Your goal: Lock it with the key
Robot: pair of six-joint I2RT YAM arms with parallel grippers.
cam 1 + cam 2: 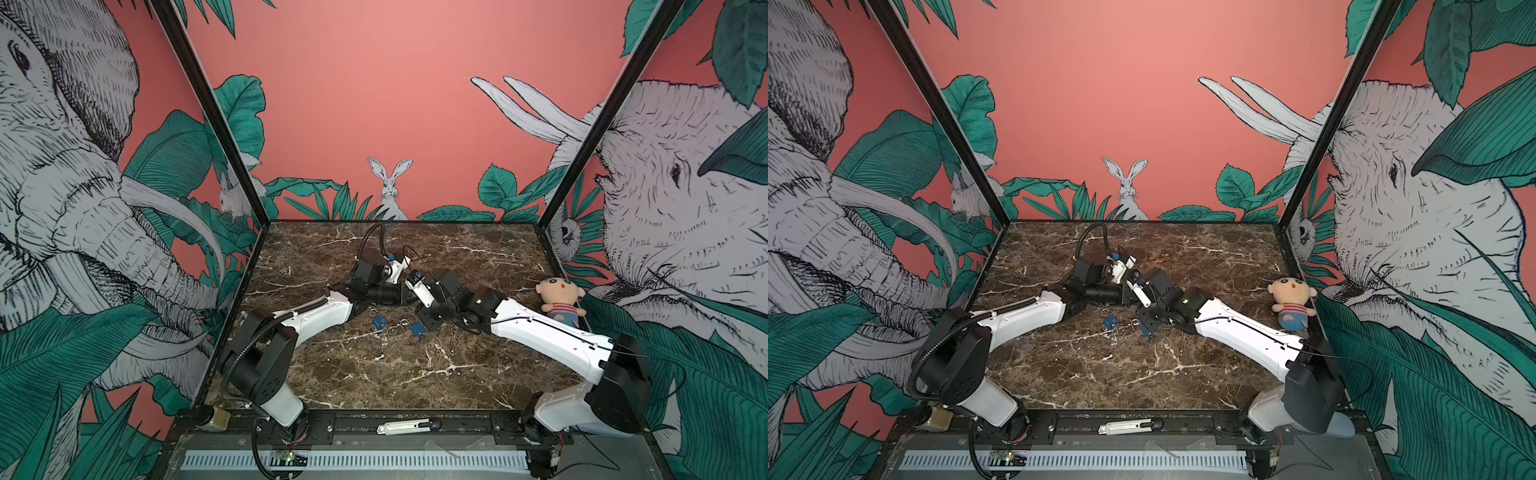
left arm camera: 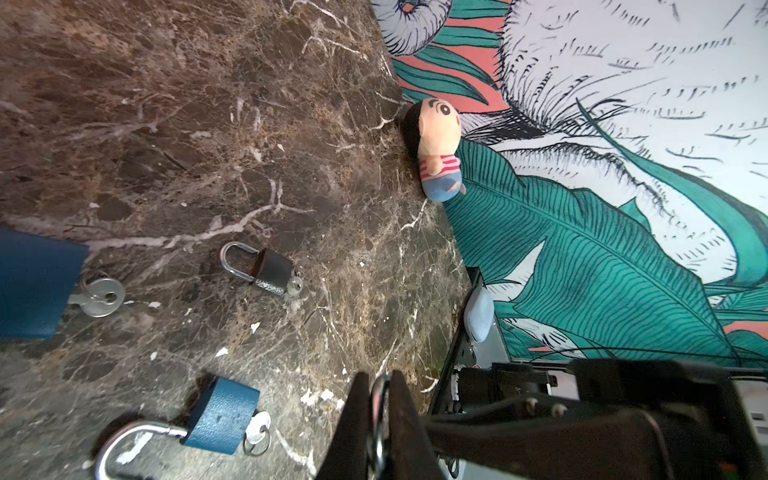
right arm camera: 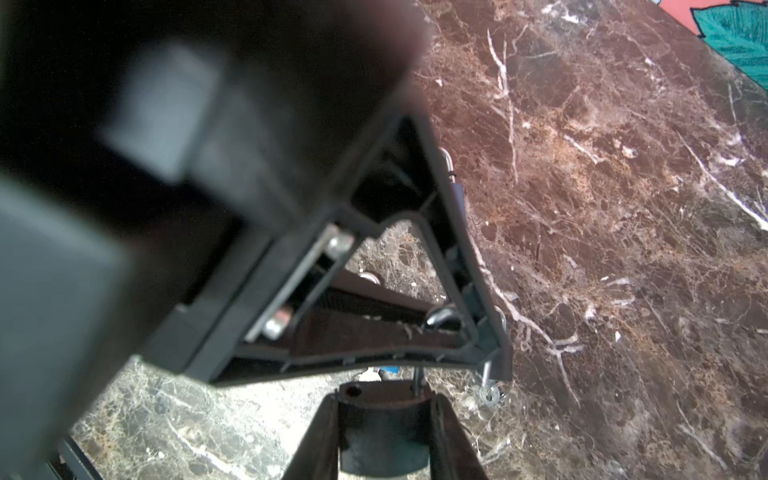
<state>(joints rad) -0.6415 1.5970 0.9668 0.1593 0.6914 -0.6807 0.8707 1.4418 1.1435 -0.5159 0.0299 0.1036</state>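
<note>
Three tiny flat silvery-white metal keys show in the left wrist view, each with its blade run into the base of a padlock lying on the dark marble-patterned bench (image 1: pixel 374 374). The clearest key (image 2: pixel 99 297) lies flat, long axis in line with a blue padlock body (image 2: pixel 33 282) cut off by the picture's edge, round head and wire ring pointing away from it. The second key (image 2: pixel 257 428) juts likewise from a small blue metal padlock (image 2: pixel 220 415), opposite its silver shackle. The third key (image 2: pixel 295 286) sits at the base of a small black padlock (image 2: pixel 272 272).

The left arm (image 1: pixel 316 311) reaches from the near left corner to mid-bench, wrist folded back. The right arm (image 1: pixel 540 332) reaches in from the near right, and the two wrists are close together. The left hand (image 2: pixel 378 374) is clenched on a thin bright curved metal bar (image 2: pixel 377 415), shackle-like, though I cannot be sure. The right hand (image 3: pixel 384 392) grasps a dark blocky body (image 3: pixel 382 432) pressed against both fingers (image 3: pixel 311 440). The second key lies nearest the left hand, beside its fingers yet apart; the other two lie farther off.
</note>
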